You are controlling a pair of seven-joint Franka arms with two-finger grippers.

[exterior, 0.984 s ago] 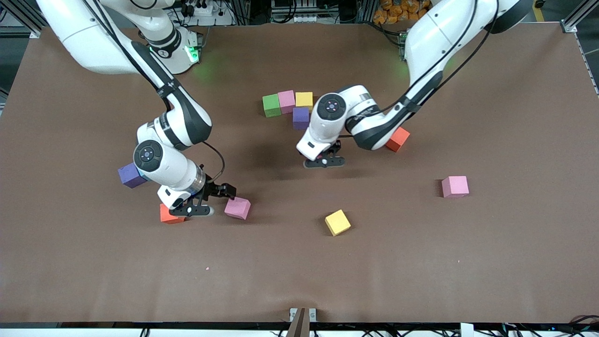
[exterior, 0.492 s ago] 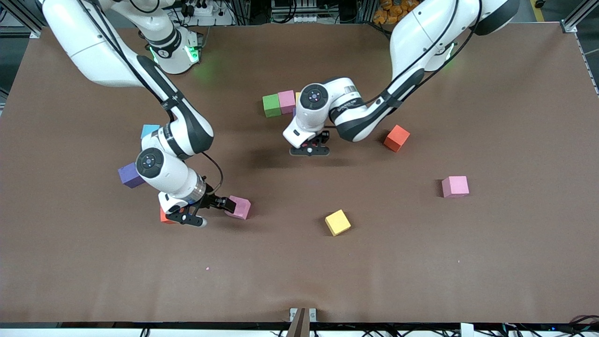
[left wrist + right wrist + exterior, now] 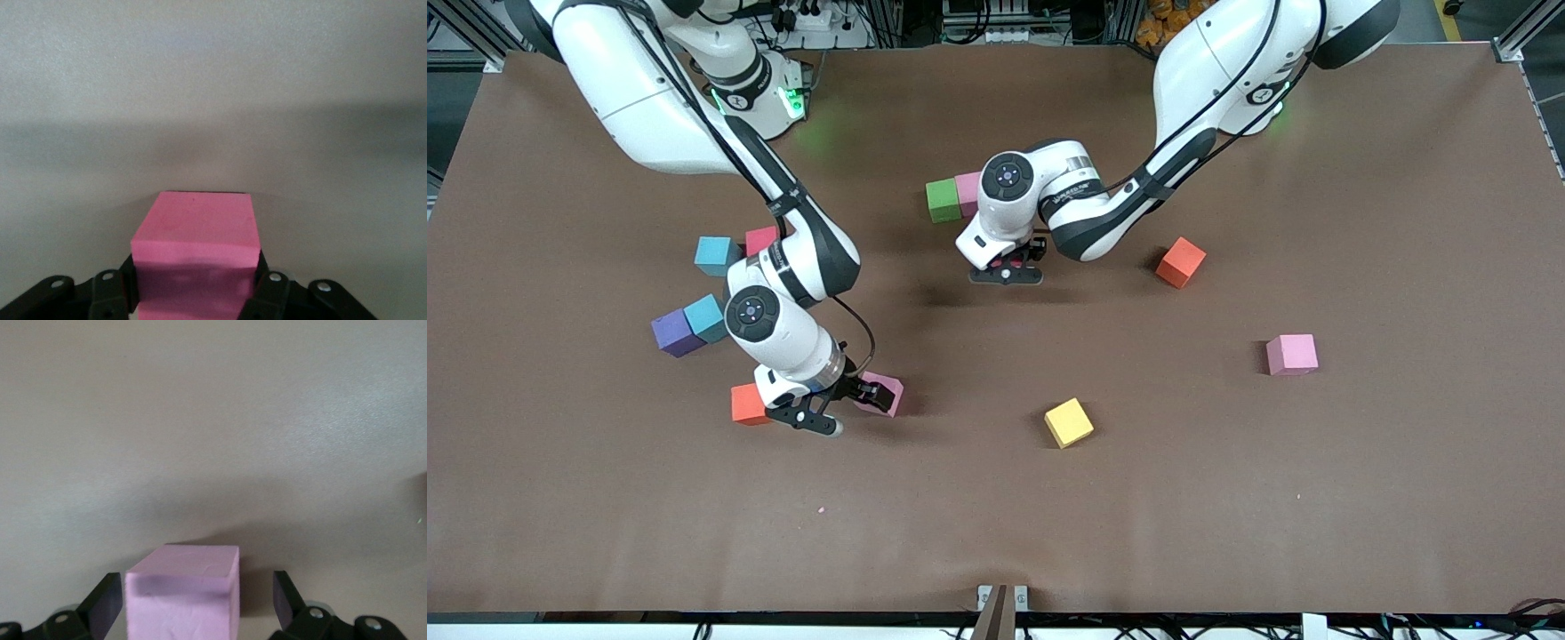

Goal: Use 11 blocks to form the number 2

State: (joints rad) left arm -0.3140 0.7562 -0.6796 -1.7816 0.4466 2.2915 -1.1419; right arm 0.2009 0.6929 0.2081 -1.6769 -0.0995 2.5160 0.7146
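My left gripper [image 3: 1007, 267] is shut on a pink cube [image 3: 193, 233], which its hand hides in the front view. It is just nearer the front camera than a green cube [image 3: 943, 200] and a pink cube [image 3: 967, 191] that touch side by side. My right gripper [image 3: 854, 402] is open and low around another pink cube [image 3: 887, 391], with gaps at both fingers in the right wrist view [image 3: 183, 597]. Loose cubes are yellow [image 3: 1069, 422], pink [image 3: 1291, 354], orange [image 3: 1181, 262], orange [image 3: 745, 403], purple [image 3: 674, 333] and red [image 3: 762, 238].
Two light blue cubes [image 3: 714, 255] [image 3: 705, 317] lie beside the red and purple cubes toward the right arm's end. The left arm's wrist covers the table just past the green and pink pair.
The left gripper has moved toward the green and pink pair, covering the yellow and purple cubes there. The right gripper has slid over the pink cube, uncovering the light blue and red cubes.
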